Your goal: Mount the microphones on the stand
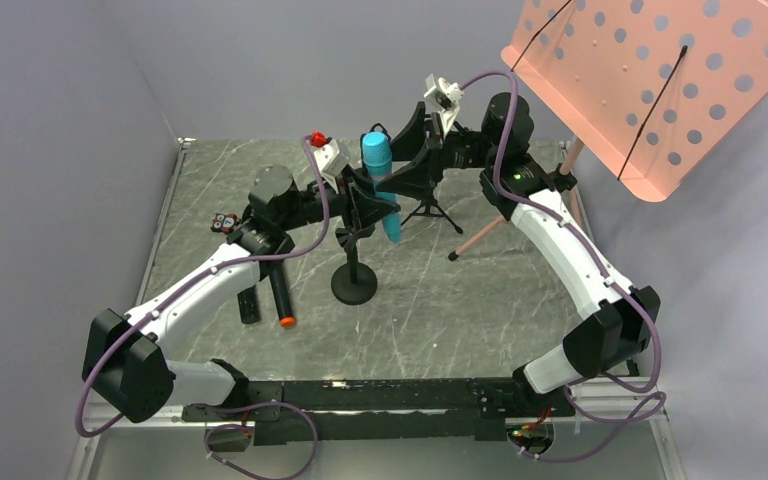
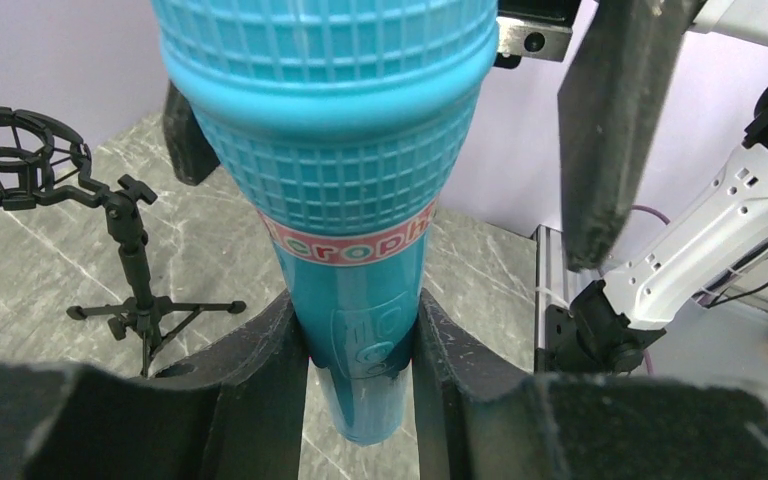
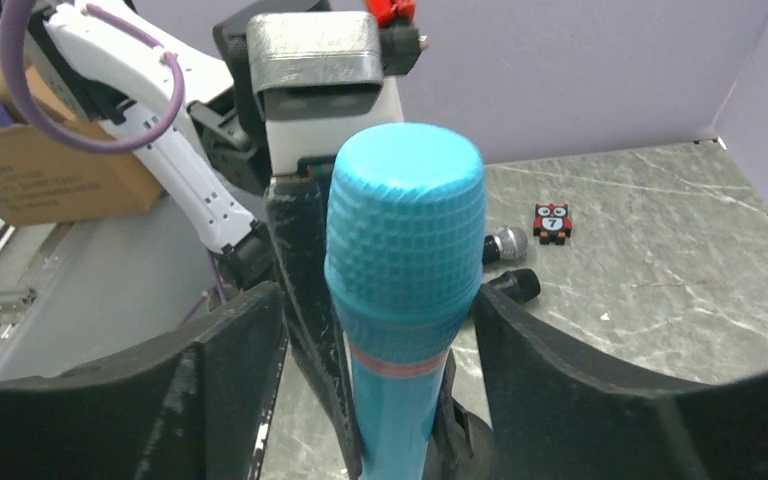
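Observation:
The turquoise microphone [image 1: 380,180] stands nearly upright, head up, above the round-base stand [image 1: 353,285]. My left gripper [image 1: 363,203] is shut on its handle [image 2: 360,330]. My right gripper [image 1: 412,150] is open, its jaws on either side of the mic's head [image 3: 405,230]. The black mic with the orange end cap [image 1: 281,296] lies on the table under my left arm. The mesh head of the silver-grey mic [image 3: 507,243] shows on the table in the right wrist view. The stand's clip is hidden behind my left gripper.
A small tripod stand with a shock mount [image 2: 125,250] stands behind the mic [image 1: 430,205]. An orange perforated music stand [image 1: 650,80] rises at the back right. A small owl toy [image 1: 225,222] lies at the left. Purple walls enclose the table.

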Robot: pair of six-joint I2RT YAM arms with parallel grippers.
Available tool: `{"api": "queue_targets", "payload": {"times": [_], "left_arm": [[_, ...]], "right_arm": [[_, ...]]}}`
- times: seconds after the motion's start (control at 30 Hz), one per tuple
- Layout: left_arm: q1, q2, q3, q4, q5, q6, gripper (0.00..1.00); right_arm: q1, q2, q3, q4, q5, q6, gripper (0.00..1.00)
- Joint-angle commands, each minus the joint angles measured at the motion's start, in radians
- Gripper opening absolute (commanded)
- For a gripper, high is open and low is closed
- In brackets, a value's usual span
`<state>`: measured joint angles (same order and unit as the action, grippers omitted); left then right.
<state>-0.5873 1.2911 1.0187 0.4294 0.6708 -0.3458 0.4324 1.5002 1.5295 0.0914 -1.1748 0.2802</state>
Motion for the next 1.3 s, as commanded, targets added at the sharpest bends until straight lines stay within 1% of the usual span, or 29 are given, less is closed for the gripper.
{"api": "queue_targets", "payload": {"times": [0.0,0.07,0.17,0.3,0.47,0.5,0.57,0.67,0.73,0.8,0.83,0.87,0.93,0.97,1.03,1.07,1.1,1.17,1.27], "left_arm": [[0.01,-0.036,0.072,-0.027,0.061,0.029,0.0],[0.011,-0.038,0.072,-0.02,0.071,0.022,0.0],[0.011,-0.034,0.076,-0.017,0.086,0.018,0.0],[0.011,-0.024,0.079,0.003,0.108,0.0,0.0],[0.011,-0.017,0.075,0.017,0.116,-0.01,0.0],[0.011,-0.016,0.076,0.018,0.117,-0.01,0.0],[0.011,-0.016,0.072,0.021,0.118,-0.013,0.0],[0.011,-0.021,0.065,0.025,0.113,-0.012,0.0],[0.011,-0.029,0.059,0.021,0.103,-0.008,0.0],[0.014,-0.041,0.057,0.008,0.086,-0.004,0.03],[0.017,-0.049,0.056,-0.001,0.077,-0.004,0.11],[0.023,-0.058,0.052,-0.01,0.073,-0.007,0.24],[0.042,-0.09,0.029,-0.029,0.061,-0.016,0.55],[0.052,-0.114,0.008,-0.034,0.061,-0.009,0.68],[0.079,-0.176,-0.045,-0.066,0.043,0.024,0.88],[0.093,-0.213,-0.071,-0.096,0.039,0.053,0.95],[0.109,-0.246,-0.091,-0.141,0.041,0.089,0.99],[0.146,-0.313,-0.114,-0.261,0.028,0.172,0.99],[0.2,-0.379,-0.121,-0.458,-0.006,0.32,0.99]], "right_arm": [[-0.003,-0.046,-0.017,-0.048,-0.055,-0.087,0.78],[-0.002,-0.043,-0.025,-0.055,-0.07,-0.093,0.8],[0.001,-0.031,-0.045,-0.007,-0.08,-0.035,0.81],[0.013,-0.01,-0.05,0.033,-0.072,0.01,0.76],[0.029,0.011,-0.047,0.069,-0.066,0.049,0.59],[0.029,0.011,-0.049,0.077,-0.063,0.055,0.54],[0.029,0.011,-0.056,0.098,-0.059,0.069,0.42],[0.029,0.004,-0.067,0.126,-0.057,0.083,0.18],[0.029,-0.002,-0.076,0.141,-0.064,0.087,0.08],[0.029,-0.01,-0.081,0.148,-0.07,0.078,0.03],[0.028,-0.015,-0.08,0.14,-0.069,0.065,0.01],[0.027,-0.018,-0.073,0.121,-0.067,0.042,0.0],[0.021,-0.02,-0.042,0.05,-0.06,-0.015,0.0],[0.016,-0.017,-0.021,0.016,-0.058,-0.044,0.0],[0.005,-0.008,0.014,-0.028,-0.056,-0.089,0.0],[0.0,0.001,0.031,-0.051,-0.054,-0.115,0.0],[-0.002,0.01,0.05,-0.094,-0.044,-0.152,0.0],[-0.004,0.031,0.085,-0.198,-0.006,-0.259,0.0],[-0.005,0.064,0.099,-0.26,0.032,-0.373,0.0]]}}
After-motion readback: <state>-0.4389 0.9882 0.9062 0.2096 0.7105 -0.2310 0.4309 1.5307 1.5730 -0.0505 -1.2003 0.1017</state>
